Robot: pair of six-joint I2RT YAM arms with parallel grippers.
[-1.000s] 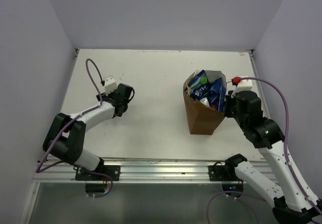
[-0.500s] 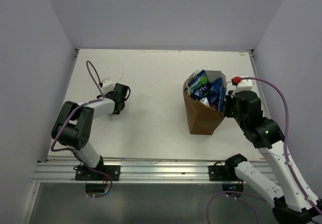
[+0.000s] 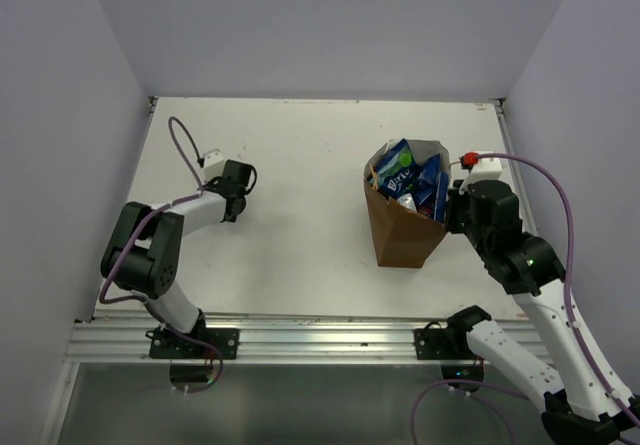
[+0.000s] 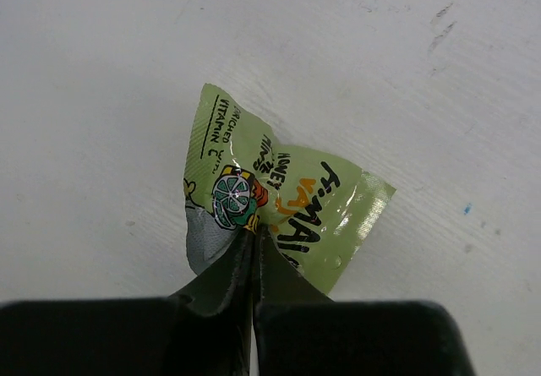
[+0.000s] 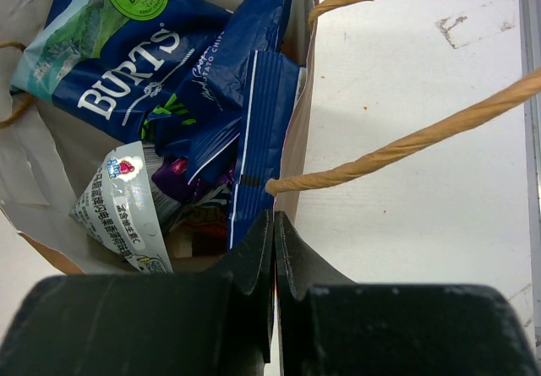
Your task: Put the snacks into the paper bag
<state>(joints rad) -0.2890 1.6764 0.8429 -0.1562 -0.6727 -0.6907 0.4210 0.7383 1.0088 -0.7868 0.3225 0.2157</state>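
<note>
A green foil snack packet (image 4: 287,194) lies crumpled on the white table. My left gripper (image 4: 255,234) is shut on its near edge; in the top view that gripper (image 3: 236,183) points down at the left of the table and hides the packet. The brown paper bag (image 3: 400,237) stands upright at the right. It holds several snacks, among them a blue crisp packet (image 5: 127,80) and a silver one (image 5: 118,211). My right gripper (image 5: 274,220) is shut on the bag's right wall (image 5: 306,72), just under a string handle (image 5: 406,144).
The white table (image 3: 300,155) is enclosed by pale walls at the back and both sides. A metal rail (image 3: 300,335) with both arm bases runs along the near edge. The left arm's purple cable (image 3: 180,145) loops above its wrist.
My left gripper has closed on the green packet, and the left arm has folded in, its elbow rising. The right arm and the bag have not moved.
</note>
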